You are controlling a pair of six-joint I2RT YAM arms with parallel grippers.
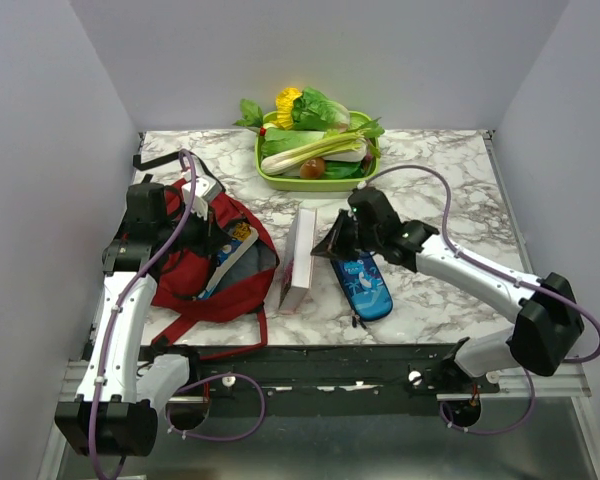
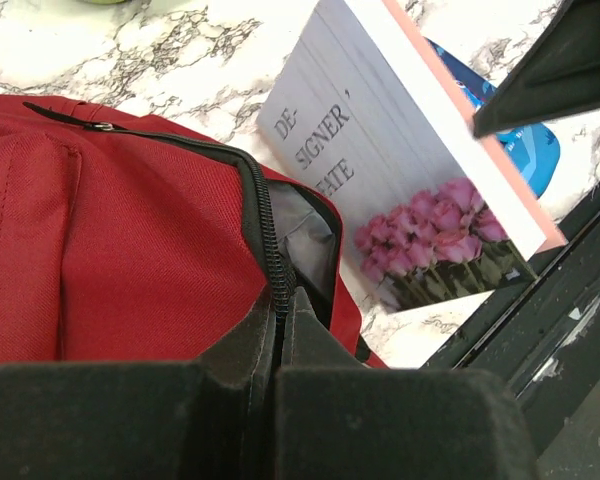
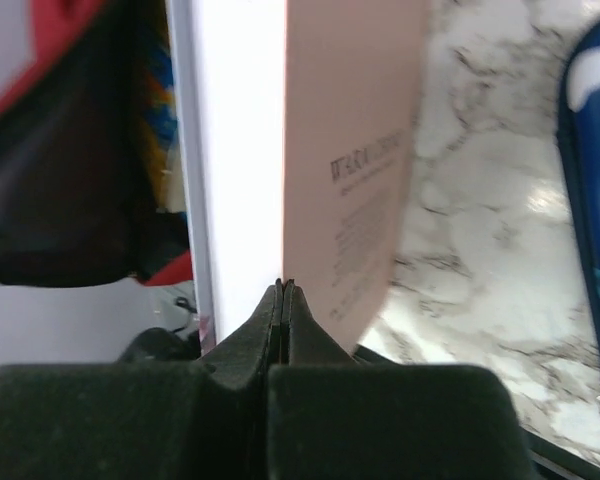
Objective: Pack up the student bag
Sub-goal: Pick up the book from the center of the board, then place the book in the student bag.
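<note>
Both arms forward and low, left claw [image 2: 280, 302] and right claw [image 3: 283, 292] alike with fingers tight together

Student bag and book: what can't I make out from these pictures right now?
- Student bag interior: top view, left arm and its own fabric cover most of it; contents besides a blue book unidentifiable.
- Book title: left wrist, partly behind the bag's edge.
- Right gripper: right wrist, unclear whether its closed tips pinch the book's cover.
- Pencil case: right wrist, cut off by the frame's edge.
</note>
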